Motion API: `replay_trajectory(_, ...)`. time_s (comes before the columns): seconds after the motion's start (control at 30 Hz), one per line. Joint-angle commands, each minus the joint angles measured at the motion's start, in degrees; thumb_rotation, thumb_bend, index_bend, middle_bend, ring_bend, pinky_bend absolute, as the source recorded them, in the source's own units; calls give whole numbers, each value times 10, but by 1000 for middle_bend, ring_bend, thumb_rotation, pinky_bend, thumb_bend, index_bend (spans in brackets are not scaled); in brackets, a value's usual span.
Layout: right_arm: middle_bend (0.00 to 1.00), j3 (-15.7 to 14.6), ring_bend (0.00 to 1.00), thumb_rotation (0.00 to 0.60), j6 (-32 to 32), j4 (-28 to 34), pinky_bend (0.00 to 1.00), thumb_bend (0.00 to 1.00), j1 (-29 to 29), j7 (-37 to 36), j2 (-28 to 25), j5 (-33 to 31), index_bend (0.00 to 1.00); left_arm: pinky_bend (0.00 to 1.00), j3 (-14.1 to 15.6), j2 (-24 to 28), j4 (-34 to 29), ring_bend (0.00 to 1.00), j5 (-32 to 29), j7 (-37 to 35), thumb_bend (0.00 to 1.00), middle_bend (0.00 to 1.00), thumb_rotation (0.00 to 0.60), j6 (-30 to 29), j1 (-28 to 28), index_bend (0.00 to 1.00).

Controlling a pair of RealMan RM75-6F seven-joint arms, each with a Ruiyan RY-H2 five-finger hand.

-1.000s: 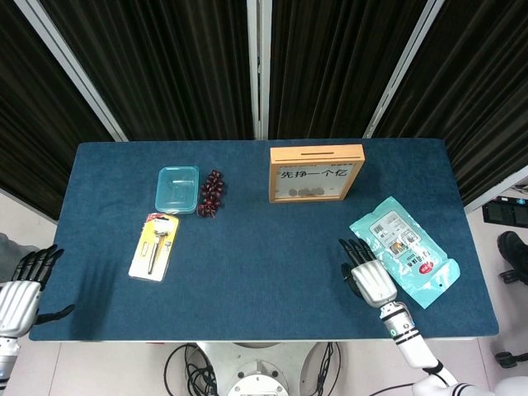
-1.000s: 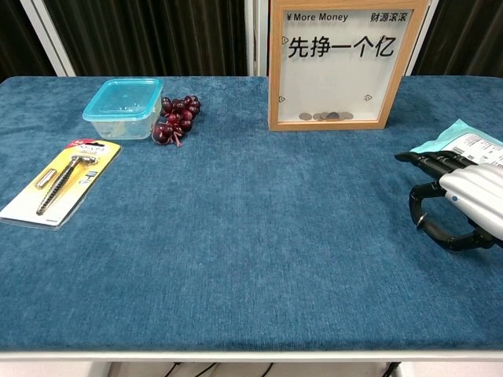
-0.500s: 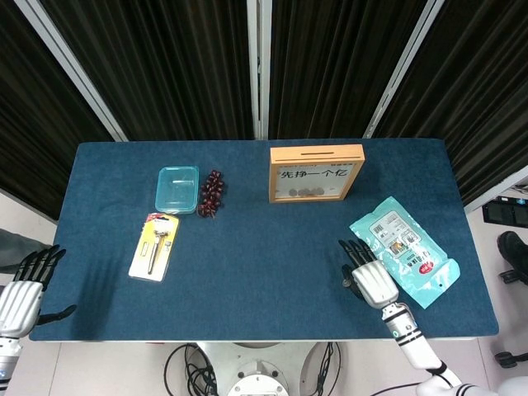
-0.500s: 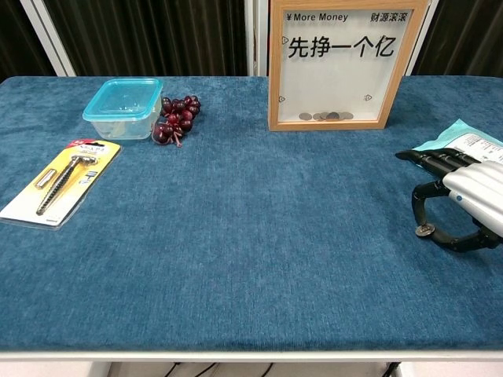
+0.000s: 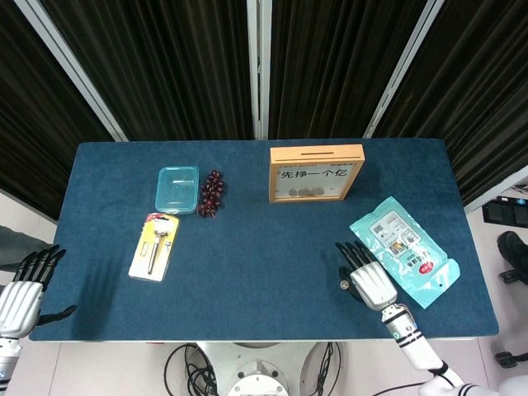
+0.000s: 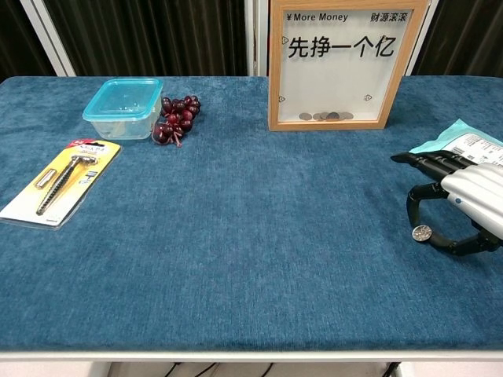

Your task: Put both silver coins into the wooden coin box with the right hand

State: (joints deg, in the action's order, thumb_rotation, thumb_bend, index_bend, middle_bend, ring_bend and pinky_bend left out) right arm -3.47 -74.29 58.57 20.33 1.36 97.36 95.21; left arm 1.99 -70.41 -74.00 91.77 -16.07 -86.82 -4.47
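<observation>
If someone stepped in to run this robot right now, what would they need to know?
Right hand: low over the table by the teal packet, index finger curled toward the thumb, other fingers straight; a silver coin sits at its thumb tip, whether pinched or just touched is unclear.
Left hand: open, idle off the table's left corner.
Coin box: upright at the back, coins already visible inside.
Second coin: not visible.
Left: get this coin into the box's top slot, then find the other.

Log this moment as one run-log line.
right hand: over table, thumb beside silver coin | left hand: idle | wooden coin box: holds coins
</observation>
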Motion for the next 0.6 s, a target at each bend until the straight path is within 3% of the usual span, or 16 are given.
replay_trajectory(0.03, 6, -4, 0, 600, -1, -1, 0, 327, 3, -6, -2, 6, 495, 0, 0, 0, 0, 0, 1, 0, 36, 0, 600, -1, 1, 0)
replay_trajectory(0.3, 6, -11, 0, 600, -5, -7, 0, 337, 6, -22, -1, 18, 495, 0, 1, 0, 1, 0, 1, -3, 35, 0, 600, -3, 2, 0)
replay_trajectory(0.6, 16, -17, 0, 600, -13, -14, 0, 354, 9, -42, -1, 30, 598, 0, 2, 3, -4, 0, 5, -10, 35, 0, 600, -6, 2, 0)
